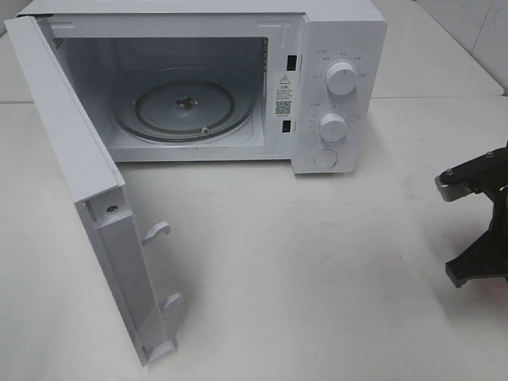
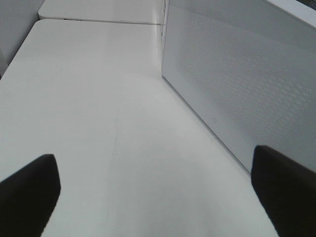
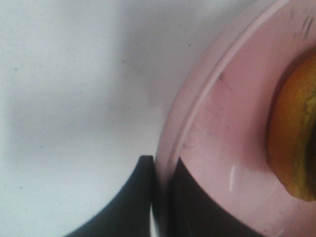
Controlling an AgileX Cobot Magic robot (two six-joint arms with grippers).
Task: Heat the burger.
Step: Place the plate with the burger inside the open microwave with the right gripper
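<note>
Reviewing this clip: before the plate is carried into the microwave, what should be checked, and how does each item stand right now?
1. Microwave door swung wide open: ok.
2. Glass turntable bare, ready to take the plate: ok.
3. Right gripper has a finger on each side of the pink plate rim: ok.
4. Burger on the plate: ok, though only a bun edge shows.
5. Burger centred and steady: cannot tell.
6. Left gripper open, holding nothing: ok.
</note>
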